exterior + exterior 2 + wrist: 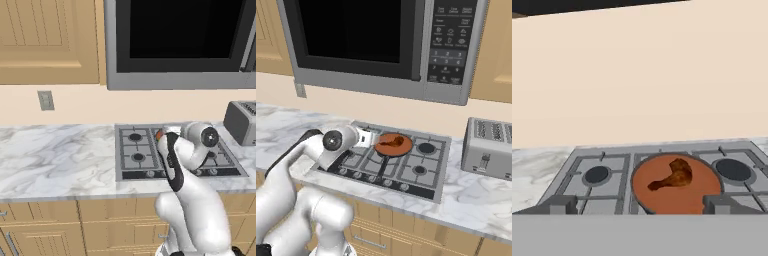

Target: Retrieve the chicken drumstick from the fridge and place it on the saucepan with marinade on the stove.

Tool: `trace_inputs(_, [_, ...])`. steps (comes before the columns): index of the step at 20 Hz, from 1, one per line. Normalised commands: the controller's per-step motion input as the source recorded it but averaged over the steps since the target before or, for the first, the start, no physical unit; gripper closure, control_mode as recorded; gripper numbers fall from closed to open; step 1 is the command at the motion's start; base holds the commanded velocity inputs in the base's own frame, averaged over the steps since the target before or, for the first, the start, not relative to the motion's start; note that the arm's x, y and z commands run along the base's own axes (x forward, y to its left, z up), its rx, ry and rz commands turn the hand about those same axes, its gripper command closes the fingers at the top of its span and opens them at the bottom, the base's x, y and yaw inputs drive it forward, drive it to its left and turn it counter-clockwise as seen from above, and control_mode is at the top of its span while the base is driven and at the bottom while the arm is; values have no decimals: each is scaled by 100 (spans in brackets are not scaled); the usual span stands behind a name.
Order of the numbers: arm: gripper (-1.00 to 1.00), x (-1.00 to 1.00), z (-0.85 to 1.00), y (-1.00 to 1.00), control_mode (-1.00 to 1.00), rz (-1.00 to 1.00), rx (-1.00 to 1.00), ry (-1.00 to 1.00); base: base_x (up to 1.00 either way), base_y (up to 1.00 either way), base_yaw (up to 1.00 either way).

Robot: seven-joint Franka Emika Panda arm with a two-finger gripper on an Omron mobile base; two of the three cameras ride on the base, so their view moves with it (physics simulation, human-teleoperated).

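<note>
Jaws are standing spread and empty near the saucepan [677, 186], where the chicken drumstick [673, 176] is lying in marinade [657, 195], probably light, slick, best pinched mid-meat.

Warm browns on grey and white

Reddish-brown drumstick [674, 176] in orange-brown marinade [687, 195]; grey stove [428, 170] with black burners; grey-veined white marble counter [55, 157]; grey toaster [488, 148]; tan cabinets [47, 40].

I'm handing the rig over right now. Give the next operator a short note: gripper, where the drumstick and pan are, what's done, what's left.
Gripper: open, empty, level with the near rim of the saucepan.
Chicken drumstick: lying in the marinade, inside the saucepan on the stove, free of the fingers.
Done: drumstick placed in the pan.
Left: probably only backing the arm away; the fridge isn't in view, so check its door.
</note>
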Motion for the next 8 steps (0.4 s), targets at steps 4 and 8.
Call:
trace_inputs(4, [-100,-100,100,55,-100,0,0,27,0,0,0])
trace_inputs(8, [-100,-100,100,36,-100,0,-1,37,0,0,0])
